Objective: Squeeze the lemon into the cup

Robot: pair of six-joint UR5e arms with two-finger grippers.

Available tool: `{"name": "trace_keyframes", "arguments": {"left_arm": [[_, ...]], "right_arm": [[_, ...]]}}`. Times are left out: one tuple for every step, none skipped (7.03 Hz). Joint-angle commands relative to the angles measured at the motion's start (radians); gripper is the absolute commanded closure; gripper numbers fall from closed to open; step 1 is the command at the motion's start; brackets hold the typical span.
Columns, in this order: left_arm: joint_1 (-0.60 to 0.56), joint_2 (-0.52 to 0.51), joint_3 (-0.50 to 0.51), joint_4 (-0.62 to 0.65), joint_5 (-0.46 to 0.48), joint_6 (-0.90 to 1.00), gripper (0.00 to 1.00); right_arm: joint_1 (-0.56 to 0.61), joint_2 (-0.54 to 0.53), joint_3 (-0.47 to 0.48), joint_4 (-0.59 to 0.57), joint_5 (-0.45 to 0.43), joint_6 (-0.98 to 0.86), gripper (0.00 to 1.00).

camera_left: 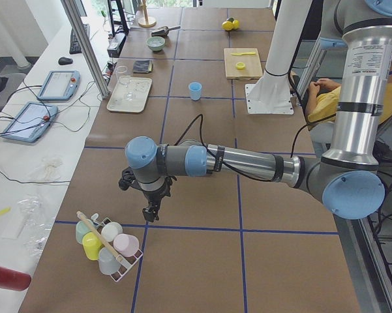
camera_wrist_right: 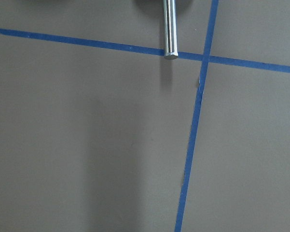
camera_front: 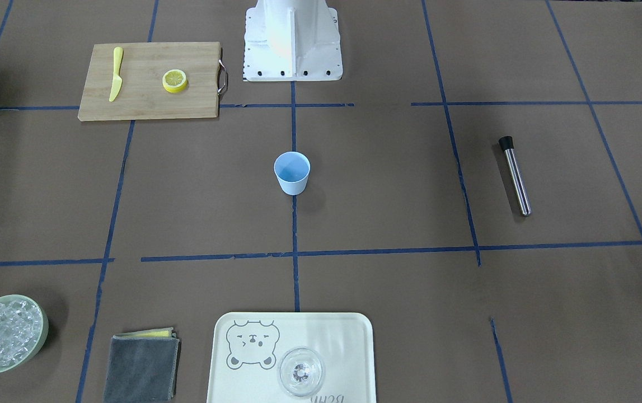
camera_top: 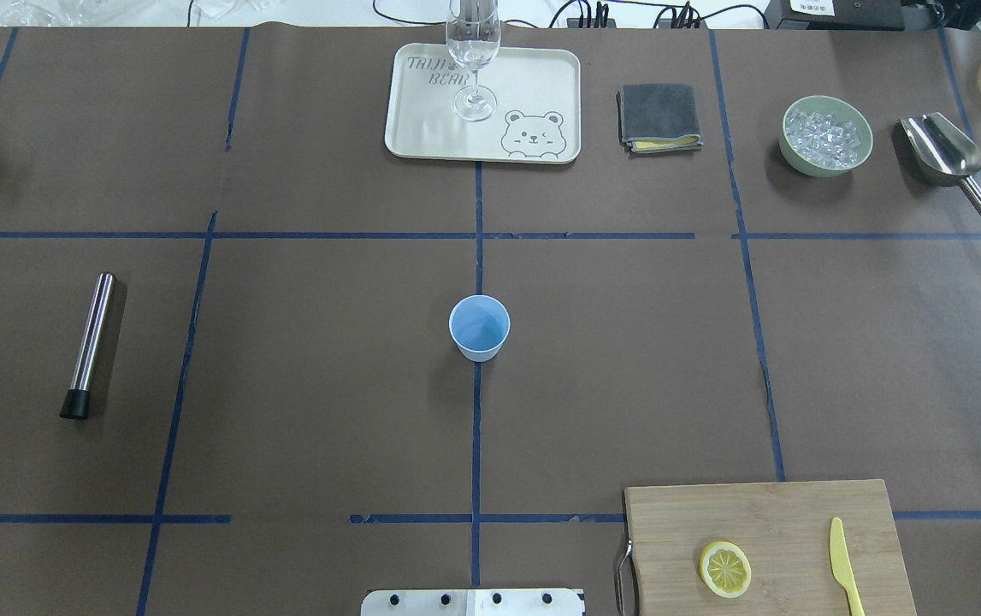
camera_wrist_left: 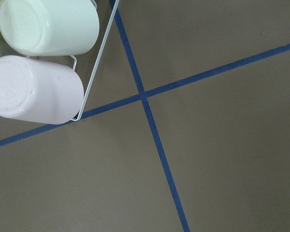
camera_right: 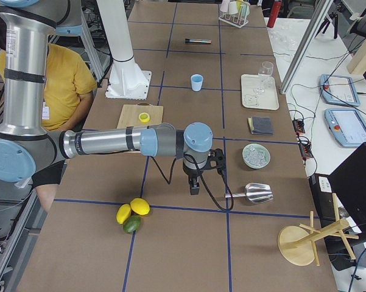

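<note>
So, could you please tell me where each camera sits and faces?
Front-facing: across the table, facing the base; cup centred.
Overhead: behind the robot, looking forward; only the base shows.
Exterior left: robot's left end; left arm near.
Exterior right: opposite end; right arm near.
Left wrist: down at cup rack; arm unseen.
Right wrist: down at scoop handle; arm unseen.
Shared: front-facing and overhead both show the lemon.

Tray [camera_top: 430, 128]: "BEAR" printed near bear drawing; word above it unclear.
</note>
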Motion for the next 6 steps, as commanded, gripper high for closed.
{"name": "trace_keyframes", "arguments": {"left_arm": [[-0.004,0.024,-0.056,-0.021,0.009,0.038,0.00],[0.000,0.021,-0.052,-0.006,0.011,0.047,0.00],[-0.003,0.033,-0.061,-0.006,0.011,0.046,0.00],[-0.003,0.035,-0.069,-0.006,0.005,0.046,0.00],[-0.003,0.040,-0.067,-0.007,-0.001,0.046,0.00],[0.000,0.030,-0.057,-0.010,0.005,0.045,0.00]], "right_arm": [[0.002,-0.001,0.004,0.001,0.001,-0.001,0.00],[0.000,-0.001,0.001,0.004,0.000,0.001,0.00],[0.000,0.001,0.004,0.005,-0.003,0.007,0.00],[0.000,0.004,0.005,0.006,-0.011,0.009,0.00],[-0.001,0.002,0.001,0.011,-0.005,0.010,0.00],[0.000,-0.001,0.002,0.011,-0.002,0.010,0.00]]}}
